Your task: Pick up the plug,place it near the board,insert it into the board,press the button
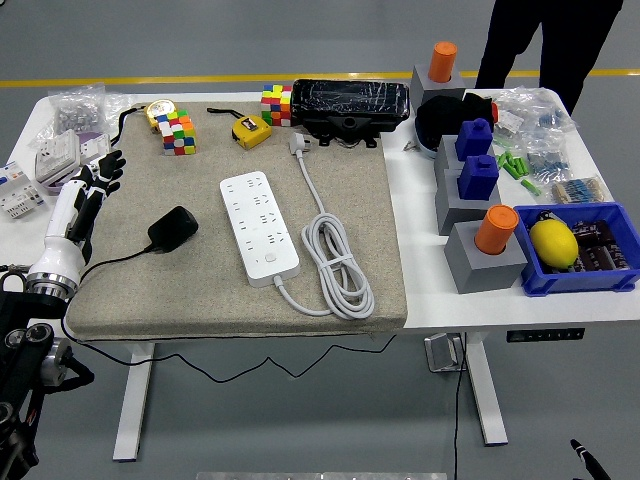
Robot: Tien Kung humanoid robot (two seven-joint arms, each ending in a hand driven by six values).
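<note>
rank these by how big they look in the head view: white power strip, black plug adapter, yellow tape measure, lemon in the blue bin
1. white power strip
2. black plug adapter and lemon: look alike, too close to rank
3. yellow tape measure, smallest

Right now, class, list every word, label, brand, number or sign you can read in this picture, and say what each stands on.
None can be read.
White power strip: no legible marking.
Yellow tape measure: label blurred.
White boxes at the table's left edge: print too small.
Clear bags at the far right: contents' print too small.
</note>
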